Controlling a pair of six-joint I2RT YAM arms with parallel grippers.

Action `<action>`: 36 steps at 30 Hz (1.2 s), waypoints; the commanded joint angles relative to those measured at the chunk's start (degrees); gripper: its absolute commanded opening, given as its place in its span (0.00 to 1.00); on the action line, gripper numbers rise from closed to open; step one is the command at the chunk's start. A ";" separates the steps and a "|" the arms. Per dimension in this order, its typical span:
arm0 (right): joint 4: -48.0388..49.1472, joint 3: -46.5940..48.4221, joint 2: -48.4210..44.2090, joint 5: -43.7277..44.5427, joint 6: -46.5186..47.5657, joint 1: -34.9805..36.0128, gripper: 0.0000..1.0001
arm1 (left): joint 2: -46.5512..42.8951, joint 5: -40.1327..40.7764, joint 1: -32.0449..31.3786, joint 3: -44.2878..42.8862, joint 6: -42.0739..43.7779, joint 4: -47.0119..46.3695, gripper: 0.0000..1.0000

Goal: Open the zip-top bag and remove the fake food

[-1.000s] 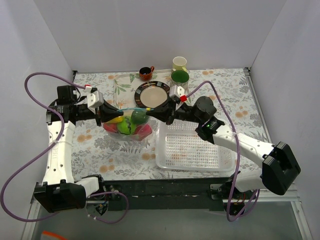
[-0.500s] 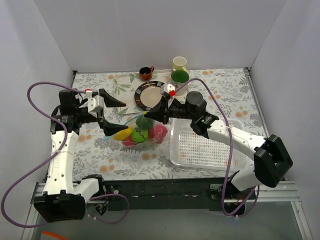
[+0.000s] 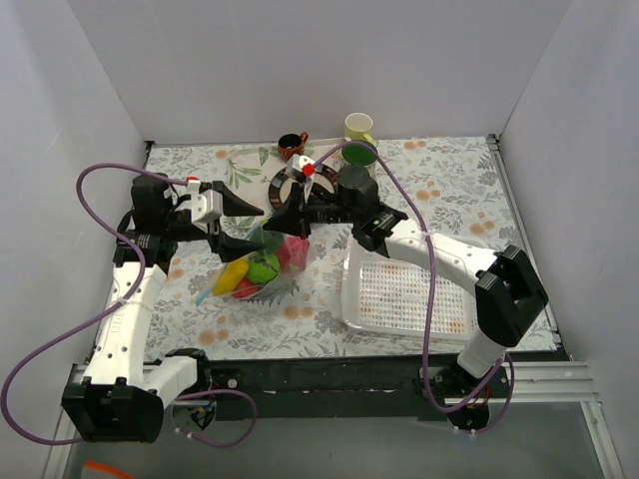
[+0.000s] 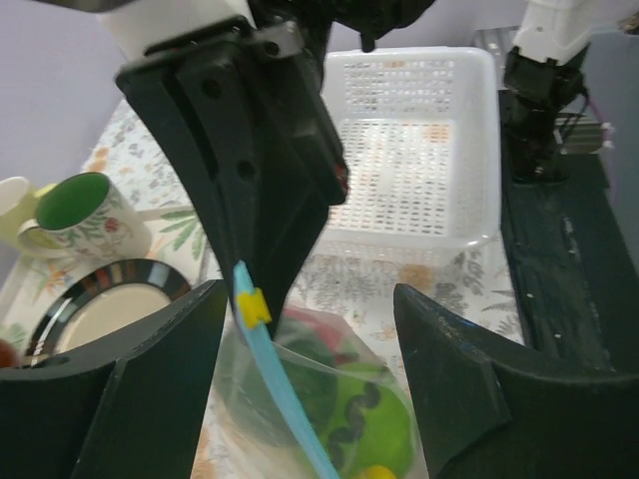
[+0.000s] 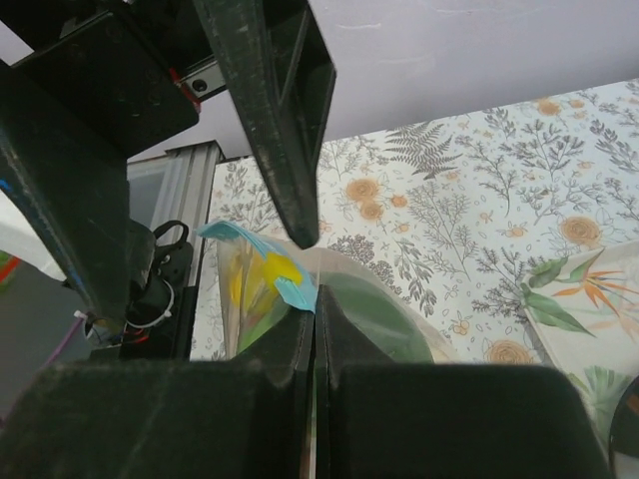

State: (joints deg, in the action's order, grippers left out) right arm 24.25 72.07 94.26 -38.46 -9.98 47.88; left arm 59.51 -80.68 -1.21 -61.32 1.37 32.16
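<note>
The zip-top bag (image 3: 275,282) hangs slanted over the floral cloth, its far end low near the cloth. The fake food (image 3: 264,267) is inside it: yellow, green and red pieces. My right gripper (image 3: 276,222) is shut on the bag's light blue zip strip (image 5: 292,291) at its upper corner. My left gripper (image 3: 257,229) stands open right beside it. In the left wrist view the zip strip (image 4: 275,384) and its yellow slider (image 4: 252,306) run between the left gripper's fingers (image 4: 110,399) without touching them. A green piece (image 4: 384,424) shows through the plastic.
A white perforated basket (image 3: 414,294) sits right of the bag, under the right forearm. Behind are a striped plate (image 3: 283,185), a green-lined mug (image 3: 360,152), a pale cup (image 3: 358,126) and a small brown cup (image 3: 291,143). White walls enclose three sides.
The left gripper let go of the bag's left end and opened. The right arm swung left holding the zip corner, and the bag's freed end dropped toward the cloth.
</note>
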 commanded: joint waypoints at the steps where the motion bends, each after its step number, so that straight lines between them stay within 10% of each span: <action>1: -3.15 5.71 0.84 -1.53 1.71 1.43 0.01 | -1.85 6.32 -1.07 1.55 -5.32 -10.88 0.65; 20: -7.20 5.18 -1.97 -0.13 5.06 1.96 0.01 | -2.90 13.19 -1.51 4.28 -7.25 -13.53 0.22; 36: -10.01 7.82 -1.97 0.23 6.38 1.96 0.01 | -2.38 11.43 -1.51 2.96 -1.72 -3.95 0.28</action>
State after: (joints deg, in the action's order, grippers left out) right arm 11.97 76.49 95.18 -37.65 -3.95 49.54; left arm 57.91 -68.36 -2.55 -56.84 -1.89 25.96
